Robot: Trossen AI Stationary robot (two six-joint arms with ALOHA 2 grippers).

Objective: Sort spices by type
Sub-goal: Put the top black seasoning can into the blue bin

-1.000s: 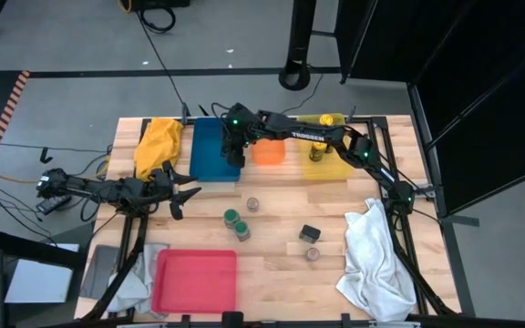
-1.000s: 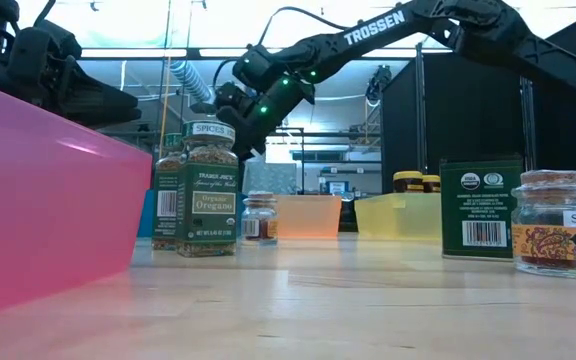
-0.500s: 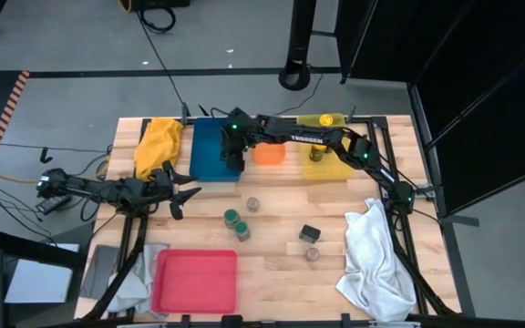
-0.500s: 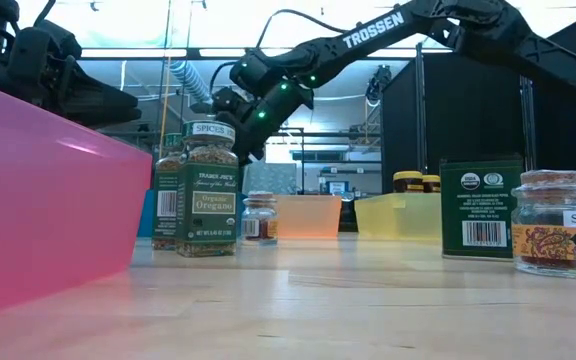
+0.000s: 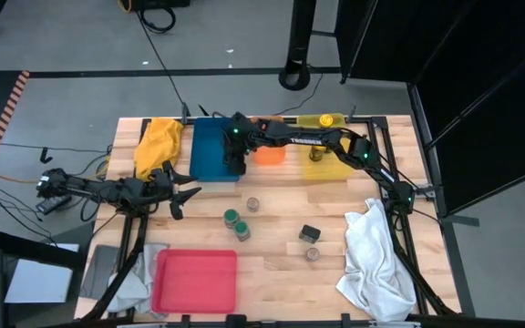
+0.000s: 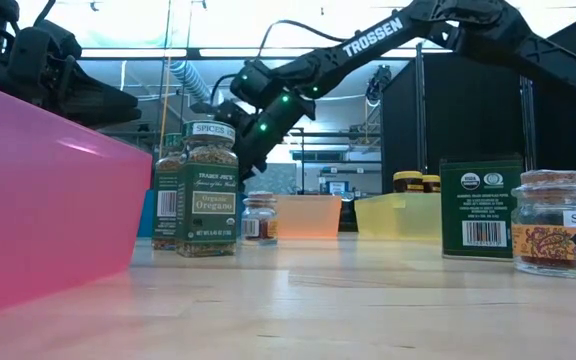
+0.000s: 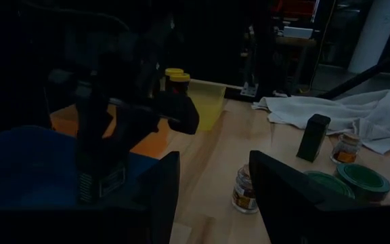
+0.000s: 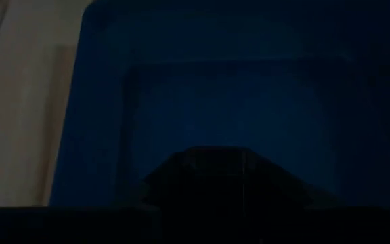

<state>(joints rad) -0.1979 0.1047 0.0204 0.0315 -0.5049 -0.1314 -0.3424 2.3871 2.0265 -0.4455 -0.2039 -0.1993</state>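
**While the left arm waits, the right claw holds a box over the blue tray**

Though dim in the left wrist view, the held black box (image 7: 104, 181) shows as a small dark rectangle with pale barcode-like print on its face. It hangs upright just above the floor of the blue tray (image 5: 210, 146); whether it touches the floor cannot be told. The right gripper (image 5: 235, 167) reaches in from the orange tray's (image 5: 269, 153) side, wrist bent so that the fingers point down into the blue tray's near corner on that side. Its fingers are drawn nearly together, pinching the box from above.

The left gripper (image 5: 183, 192) is held well up over the bare wood on the other side of the blue tray, nearer the front, with its fingers spread apart and nothing between them.

Counted, the spices are:
- two green-lidded jars (image 5: 237, 223), touching or almost so, in front of the blue tray
- two grey-topped jars: one (image 5: 252, 204) just beyond the green pair, the other (image 5: 313, 254) farther from the blue tray
- two black boxes: the held one, and the loose black box (image 5: 310, 233) standing by the farther grey-topped jar
- two yellow-lidded jars (image 7: 175, 76) together in the yellow tray (image 5: 335, 166), past the orange one

A red tray (image 5: 195, 280) lies well in front of the blue tray, a yellow cloth (image 5: 158, 144) beside it, and a white cloth (image 5: 376, 260) far across.
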